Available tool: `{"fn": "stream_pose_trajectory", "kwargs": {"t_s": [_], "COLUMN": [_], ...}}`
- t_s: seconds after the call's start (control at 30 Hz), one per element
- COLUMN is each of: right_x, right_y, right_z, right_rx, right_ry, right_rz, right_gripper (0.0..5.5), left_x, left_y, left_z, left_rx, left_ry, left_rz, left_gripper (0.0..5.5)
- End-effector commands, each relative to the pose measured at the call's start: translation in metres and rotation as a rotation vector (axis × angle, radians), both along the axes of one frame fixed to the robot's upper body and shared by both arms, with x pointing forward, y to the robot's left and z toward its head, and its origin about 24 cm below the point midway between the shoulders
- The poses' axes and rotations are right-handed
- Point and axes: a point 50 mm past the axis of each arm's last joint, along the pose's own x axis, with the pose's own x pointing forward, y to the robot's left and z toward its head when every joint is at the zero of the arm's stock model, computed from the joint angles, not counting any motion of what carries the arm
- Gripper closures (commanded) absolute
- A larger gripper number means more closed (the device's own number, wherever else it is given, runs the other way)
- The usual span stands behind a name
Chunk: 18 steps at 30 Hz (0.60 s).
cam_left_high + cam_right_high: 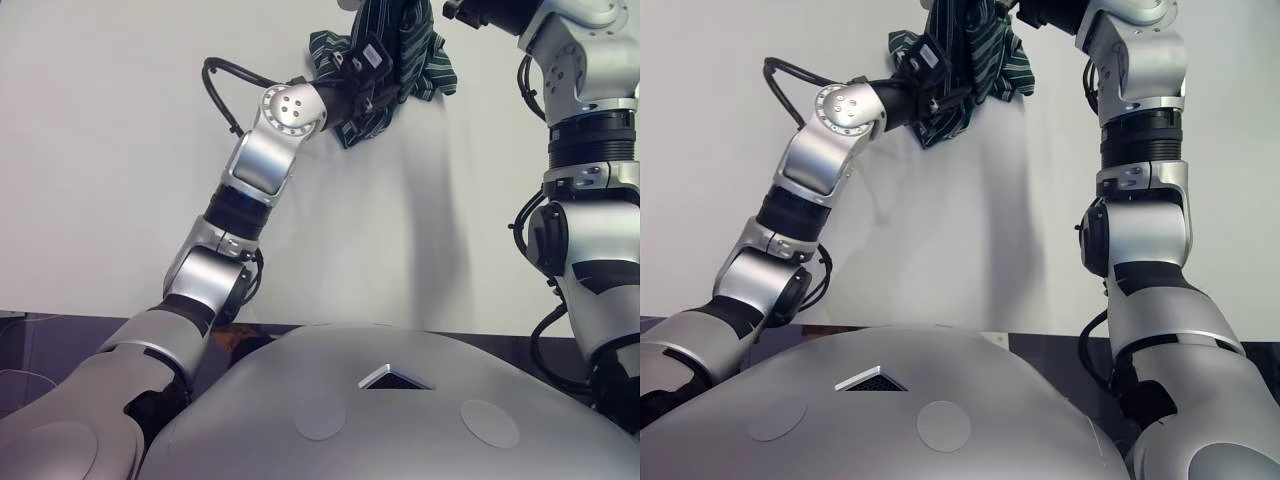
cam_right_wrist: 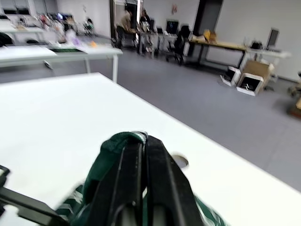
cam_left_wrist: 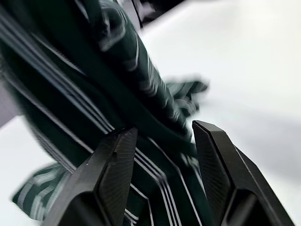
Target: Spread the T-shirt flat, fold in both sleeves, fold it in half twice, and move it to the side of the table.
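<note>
**T-shirt** [image 1: 425, 55]: soft knit fabric, dark green with thin white stripes in groups. It hangs bunched in loose vertical folds, lifted above the far part of the worktop. A crumpled lower edge trails toward the surface, and whether it touches cannot be told. One ragged corner of cloth sticks out toward the robot's left, behind the left wrist.

**Right claw** [image 2: 141, 139]: two long, narrow black fingers [image 2: 160, 179] pressed together. A rounded wad of the green cloth is pinched at their tips. This claw holds the garment's highest point, raised over the worktop.

**Left claw** [image 3: 164, 127]: two matt black, wedge-shaped fingers [image 3: 117, 165] with finely ribbed inner faces, set apart. Striped fabric lies in the gap between them. It cannot be told whether the fingers touch the cloth. This claw sits lower on the hanging bundle than the right claw, on the side nearer the robot.

**Worktop** [image 1: 120, 180]: smooth, flat, matt white slab with a straight near edge.
</note>
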Motion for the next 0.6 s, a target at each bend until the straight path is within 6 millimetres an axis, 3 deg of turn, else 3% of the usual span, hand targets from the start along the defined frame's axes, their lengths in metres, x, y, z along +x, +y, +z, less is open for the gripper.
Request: {"fn": "stream_pose_trajectory", "kwargs": {"t_s": [0.03,0.33,0.43,0.6], "right_x": [0.006,0.011,0.014,0.013], "right_y": [0.005,-0.003,-0.002,-0.006], "right_z": [-0.01,-0.021,-0.014,-0.009], "right_rx": [-0.015,-0.041,-0.035,-0.025], "right_ry": [0.006,0.009,-0.014,-0.034], "right_rz": [-0.028,-0.108,-0.111,-0.115], "right_gripper": [5.5,5.5,5.5,5.5], "left_x": [0.0,-0.012,-0.013,-0.009], "left_y": [-0.003,0.01,0.023,0.043], "left_z": [-0.01,-0.041,-0.066,-0.076], "left_rx": [0.108,0.213,0.264,0.279], "left_ry": [0.095,0.279,0.373,0.374], "left_rz": [-0.034,-0.048,-0.015,0.03], "left_gripper": [3.39,3.39,3.88,4.65]}}
